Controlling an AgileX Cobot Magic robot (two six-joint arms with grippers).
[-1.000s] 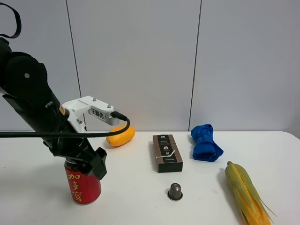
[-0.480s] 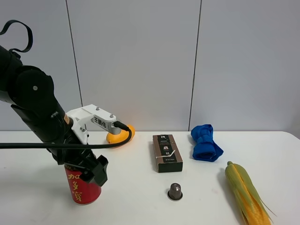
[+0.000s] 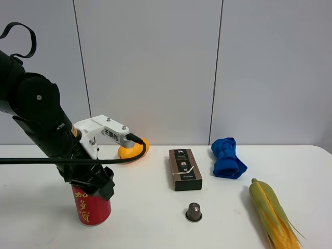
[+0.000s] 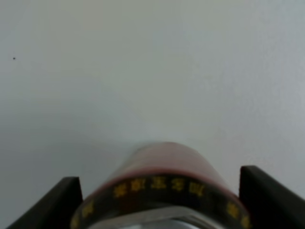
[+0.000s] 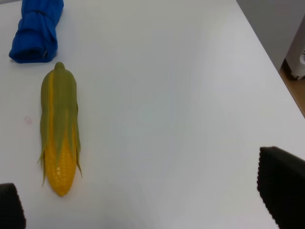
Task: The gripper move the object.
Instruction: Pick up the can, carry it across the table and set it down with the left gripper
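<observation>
At the front left of the white table, a red aluminium drink can with gold characters stands upright, long axis vertical, silver top up. The black two-fingered left gripper straddles its top, fingers flanking it; they have closed on it. Farther back lies a dark flat box.

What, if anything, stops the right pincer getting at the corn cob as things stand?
Likely nothing, so yes: the right pincer hangs open over bare table, the corn cob lies in the open nearby, and the blue cloth sits apart past its tip.
</observation>
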